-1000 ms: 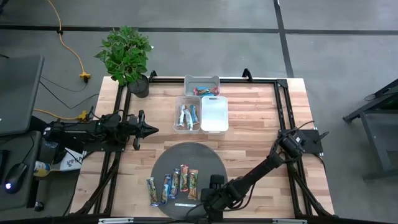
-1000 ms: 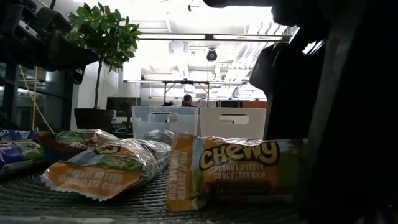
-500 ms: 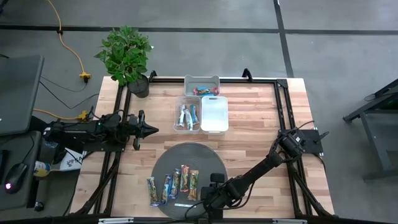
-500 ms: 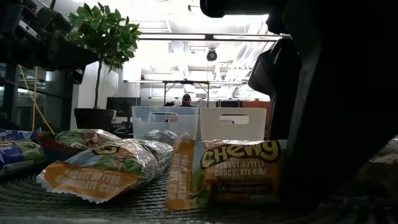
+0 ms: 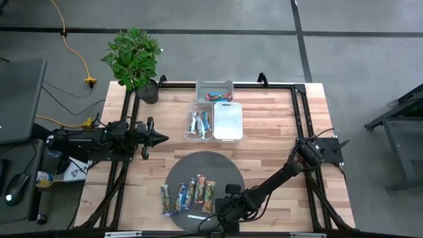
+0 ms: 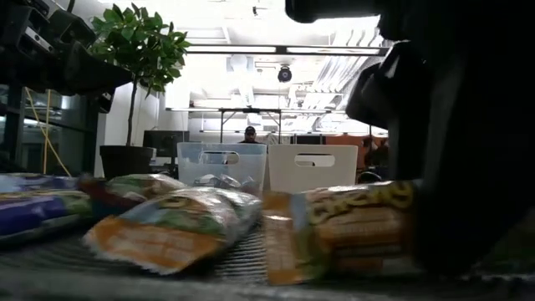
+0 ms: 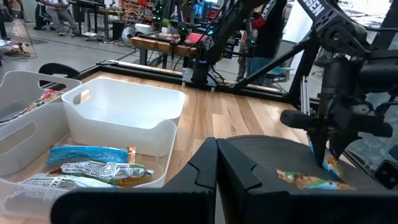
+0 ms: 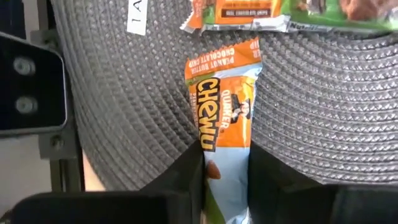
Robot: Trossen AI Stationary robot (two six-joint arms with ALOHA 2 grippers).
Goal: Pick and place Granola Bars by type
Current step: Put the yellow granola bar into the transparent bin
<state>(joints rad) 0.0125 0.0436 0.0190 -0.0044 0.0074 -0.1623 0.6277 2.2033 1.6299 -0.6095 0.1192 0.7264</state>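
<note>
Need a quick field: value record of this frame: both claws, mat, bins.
right claw: low over the mat's near edge, fingers on either side of an orange peanut butter bar
left claw: waiting over the table's left side, holds nothing
mat: round, grey, woven; five bars in a row, white label strip at the near edge
clear bin: several bars inside
white bin: nothing visible inside
grey bin: red-wrapped bars
plant: far left corner
</note>
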